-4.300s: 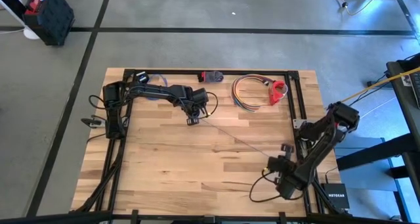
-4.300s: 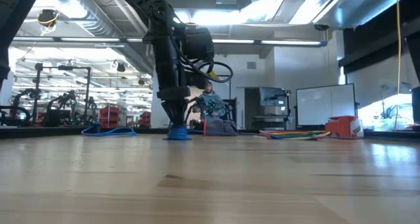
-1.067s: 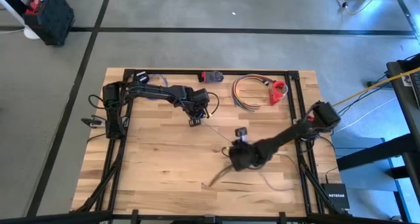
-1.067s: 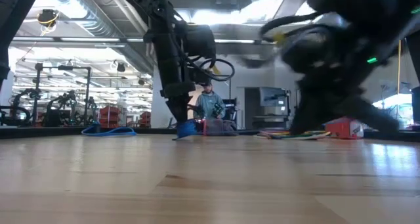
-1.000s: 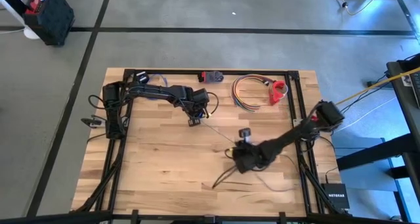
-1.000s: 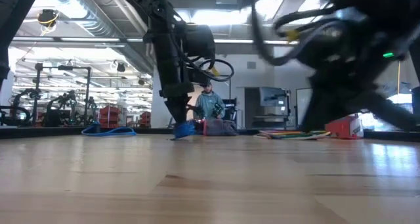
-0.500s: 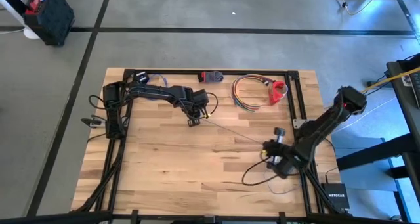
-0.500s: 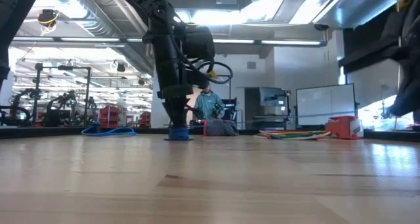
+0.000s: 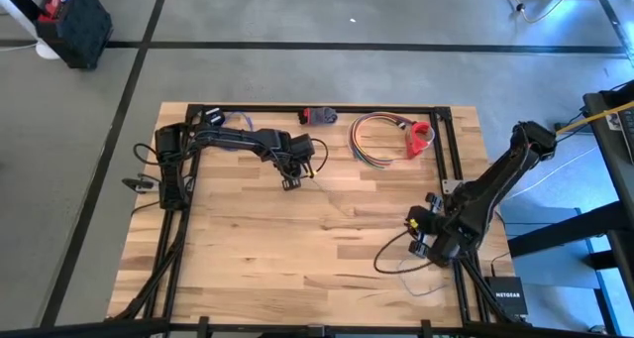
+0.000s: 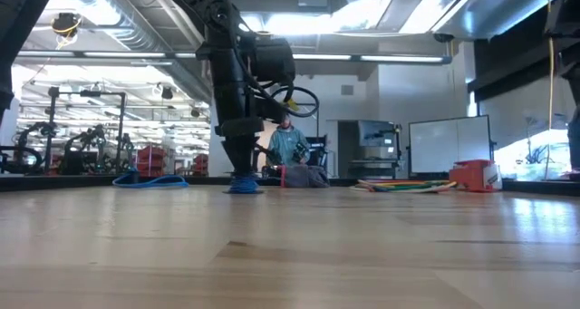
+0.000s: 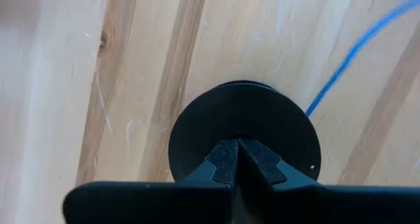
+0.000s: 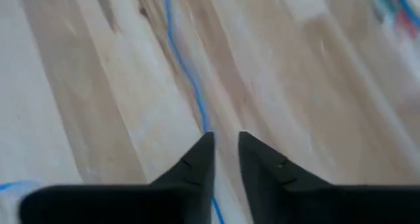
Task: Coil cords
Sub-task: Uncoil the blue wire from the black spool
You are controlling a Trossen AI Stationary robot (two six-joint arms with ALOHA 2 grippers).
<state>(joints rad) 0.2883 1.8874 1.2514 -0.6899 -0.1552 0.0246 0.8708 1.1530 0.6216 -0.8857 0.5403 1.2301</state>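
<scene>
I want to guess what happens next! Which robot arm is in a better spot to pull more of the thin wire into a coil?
Probably the right. The right gripper sits by the table's right edge with its fingers astride the thin bluish wire. The left gripper is shut over the black round disc, pinning that end.

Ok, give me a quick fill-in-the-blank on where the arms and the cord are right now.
1. The left gripper presses its shut fingertips on the black round ____.
2. In the right wrist view the thin cord looks ____ in colour.
3. In the high view the right gripper is near the table's ____ edge.
4. The bundle of coloured wires lies beside a ____ object at the table's far side.

Missing words: disc; blue; right; red
</scene>
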